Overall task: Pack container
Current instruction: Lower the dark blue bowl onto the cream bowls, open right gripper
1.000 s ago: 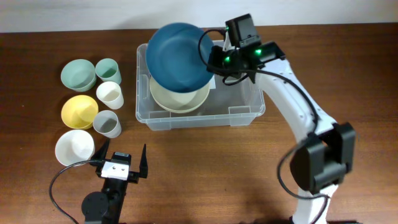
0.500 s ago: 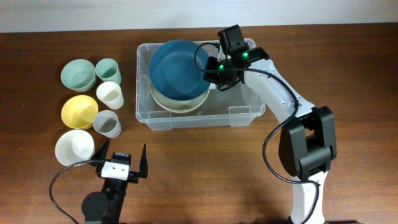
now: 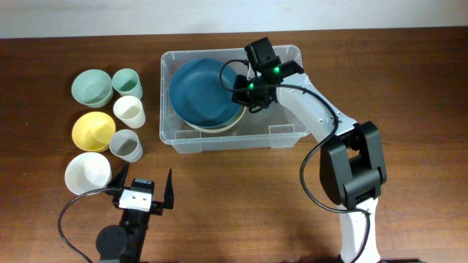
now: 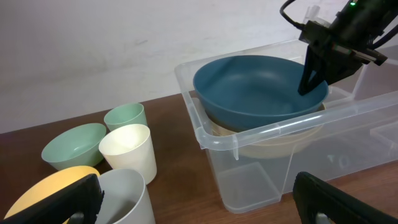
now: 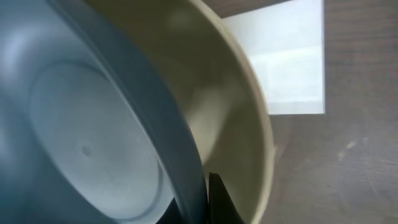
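Observation:
The clear plastic container (image 3: 281,135) stands at the table's middle back; it also shows in the left wrist view (image 4: 261,134). A cream bowl (image 3: 219,126) lies inside it. My right gripper (image 3: 243,86) is shut on the right rim of a dark blue bowl (image 3: 201,91) and holds it in the cream bowl (image 5: 249,118). The right wrist view shows the blue bowl's rim (image 5: 155,118) pinched at my finger, with the container's white label (image 5: 292,68) beyond. My left gripper (image 3: 142,191) is open and empty near the front edge.
Left of the container stand a pale green bowl (image 3: 91,87), a green cup (image 3: 126,82), a cream cup (image 3: 129,111), a yellow bowl (image 3: 93,130), a grey cup (image 3: 125,145) and a white bowl (image 3: 88,172). The container's right half holds nothing.
My right gripper has moved left and down with the blue bowl, from tilted above the container's back edge to lying in the cream bowl. The left arm has not moved.

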Motion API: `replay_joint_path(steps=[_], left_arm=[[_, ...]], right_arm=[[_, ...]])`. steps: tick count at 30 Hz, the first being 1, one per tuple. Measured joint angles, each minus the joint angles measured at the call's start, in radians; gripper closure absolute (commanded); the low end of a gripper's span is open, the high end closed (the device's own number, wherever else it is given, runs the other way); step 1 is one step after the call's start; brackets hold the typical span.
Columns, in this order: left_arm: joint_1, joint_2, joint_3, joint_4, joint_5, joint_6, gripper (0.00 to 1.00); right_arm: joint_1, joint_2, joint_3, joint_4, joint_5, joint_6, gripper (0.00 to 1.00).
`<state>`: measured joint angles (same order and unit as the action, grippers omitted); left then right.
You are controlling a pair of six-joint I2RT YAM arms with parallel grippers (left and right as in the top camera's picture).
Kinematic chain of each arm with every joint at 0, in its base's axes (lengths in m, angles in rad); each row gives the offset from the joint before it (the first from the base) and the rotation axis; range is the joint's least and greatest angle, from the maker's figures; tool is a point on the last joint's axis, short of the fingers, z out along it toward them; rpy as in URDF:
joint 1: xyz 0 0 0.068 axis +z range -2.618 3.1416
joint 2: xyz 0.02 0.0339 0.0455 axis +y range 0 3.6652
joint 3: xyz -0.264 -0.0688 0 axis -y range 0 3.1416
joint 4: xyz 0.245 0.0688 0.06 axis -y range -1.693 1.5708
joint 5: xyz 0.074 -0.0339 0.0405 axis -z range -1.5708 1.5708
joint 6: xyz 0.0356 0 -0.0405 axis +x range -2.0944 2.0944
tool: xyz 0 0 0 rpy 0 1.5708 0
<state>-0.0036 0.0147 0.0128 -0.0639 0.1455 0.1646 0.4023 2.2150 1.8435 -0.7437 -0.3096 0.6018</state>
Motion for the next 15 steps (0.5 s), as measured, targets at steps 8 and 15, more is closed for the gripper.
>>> replay_joint_path(steps=[8, 15], left_arm=[[0.0, 0.0, 0.0, 0.0, 0.0, 0.0, 0.0], [0.0, 0.0, 0.0, 0.0, 0.0, 0.0, 0.0]], right_arm=[[0.0, 0.0, 0.0, -0.03, 0.063, 0.0, 0.96], [0.0, 0.0, 0.0, -0.027, 0.07, 0.002, 0.75]])
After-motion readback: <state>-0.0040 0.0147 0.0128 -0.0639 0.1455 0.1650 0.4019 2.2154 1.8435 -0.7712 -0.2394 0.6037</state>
